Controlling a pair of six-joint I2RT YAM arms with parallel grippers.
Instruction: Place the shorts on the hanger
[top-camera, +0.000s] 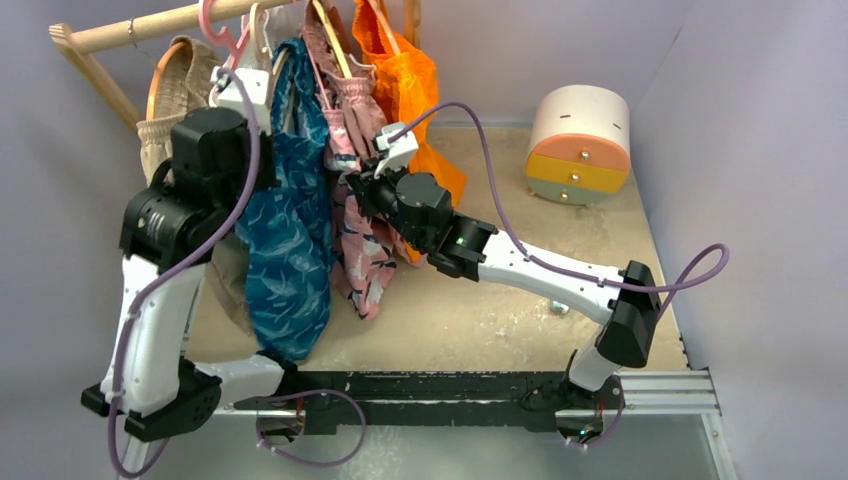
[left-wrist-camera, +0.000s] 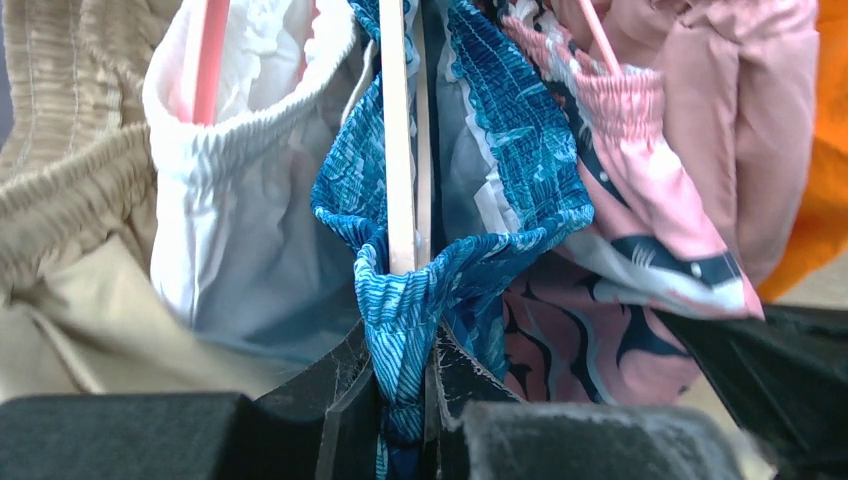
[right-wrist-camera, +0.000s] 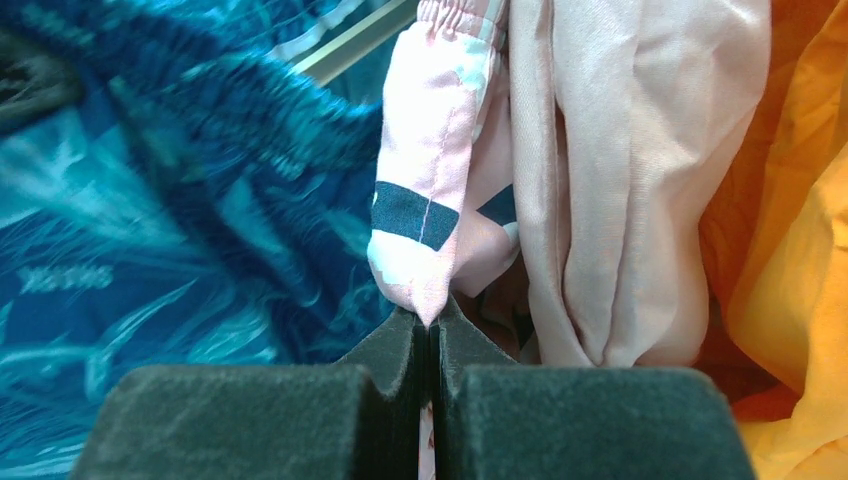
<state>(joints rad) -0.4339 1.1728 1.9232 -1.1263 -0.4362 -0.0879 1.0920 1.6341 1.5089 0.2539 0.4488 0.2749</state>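
Note:
The blue printed shorts (top-camera: 290, 230) hang from the rack at the back left, their elastic waist looped round the pale wooden hanger (left-wrist-camera: 398, 150). In the left wrist view the waist (left-wrist-camera: 520, 130) spreads either side of the hanger's bar. My left gripper (left-wrist-camera: 405, 375) is shut on a bunched fold of the blue shorts just below the bar. My right gripper (top-camera: 355, 185) is to the right of the blue shorts, shut on an edge of the pink patterned shorts (right-wrist-camera: 440, 200). The blue shorts (right-wrist-camera: 150, 220) fill the left of the right wrist view.
A wooden rail (top-camera: 150, 25) carries a beige garment (top-camera: 175, 90), a white garment (left-wrist-camera: 240, 200), the pink patterned shorts (top-camera: 360, 240) and an orange garment (top-camera: 405, 80). A round white drawer box (top-camera: 578, 145) stands at the back right. Grey walls close in both sides.

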